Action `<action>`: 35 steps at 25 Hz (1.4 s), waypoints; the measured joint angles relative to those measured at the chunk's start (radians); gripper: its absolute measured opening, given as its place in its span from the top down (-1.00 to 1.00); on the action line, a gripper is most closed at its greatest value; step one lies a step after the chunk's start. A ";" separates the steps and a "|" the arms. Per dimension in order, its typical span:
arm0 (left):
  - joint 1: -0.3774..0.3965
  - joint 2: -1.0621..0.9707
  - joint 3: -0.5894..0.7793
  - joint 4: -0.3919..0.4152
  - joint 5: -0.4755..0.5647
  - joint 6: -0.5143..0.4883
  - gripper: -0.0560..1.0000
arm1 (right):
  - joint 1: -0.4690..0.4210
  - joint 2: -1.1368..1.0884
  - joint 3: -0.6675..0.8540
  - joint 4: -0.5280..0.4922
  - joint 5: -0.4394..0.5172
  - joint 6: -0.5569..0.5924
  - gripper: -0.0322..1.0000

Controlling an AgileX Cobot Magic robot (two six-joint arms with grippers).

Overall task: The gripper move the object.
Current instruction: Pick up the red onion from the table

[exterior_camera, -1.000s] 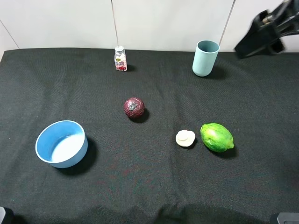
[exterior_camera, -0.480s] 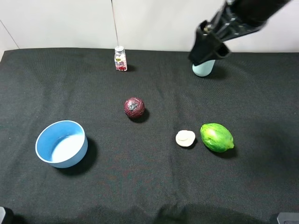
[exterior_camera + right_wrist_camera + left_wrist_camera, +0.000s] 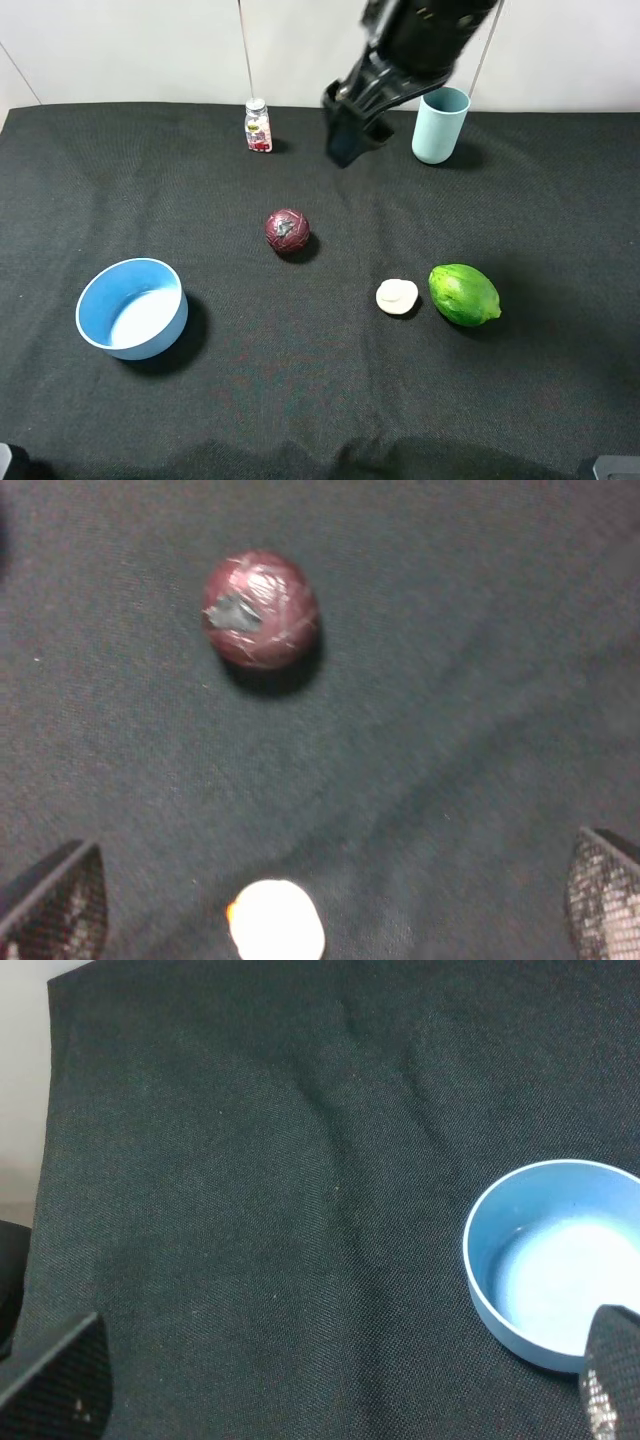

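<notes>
**Step in hand: approach for the pick.**

Right end effector hangs just beside the pale blue cup, on the cup's left in the high view and above the worktop. Its fingers are spread wide with nothing between them.

Left end effector is far from the cup, over bare cloth by the blue bowl. Its fingers are likewise apart and empty, and I leave it parked.

**Target:** the red onion sits alone on the cloth, well apart from the cup. It is nearer me and to the cup's left, roughly between cup and bowl, and nothing touches it. There are grey shiny patches on its skin. The wrist view is soft, so I cannot tell whether that is film or bare spots.

**Plan (my judgement):**
- Travel away from the cup at height first, so the arm does not clip the cup's rim.
- Centre the onion between the fingers in the wrist view before descending. It is not yet in line with them.
- Drop until the fingertips straddle the widest part. The onion is round and probably slick, so a high pinch would squirt it out.
- Close slowly and evenly. If one finger lands first, the ball may roll on the cloth.
- The white mushroom-like piece and the green fruit lie side by side nearer me than the cup. I keep the sweep off them.
</notes>
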 joint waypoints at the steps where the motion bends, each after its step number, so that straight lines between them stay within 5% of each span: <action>1: 0.000 0.000 0.000 0.000 0.000 0.000 -0.98 | 0.009 0.017 -0.013 0.000 0.000 0.000 -0.41; 15: 0.000 0.000 0.000 0.000 0.000 0.000 -0.98 | 0.050 0.263 -0.152 0.074 -0.015 -0.065 -0.41; 35: 0.000 0.000 0.000 0.000 0.000 0.000 -0.98 | 0.050 0.481 -0.159 0.096 -0.141 -0.090 -0.41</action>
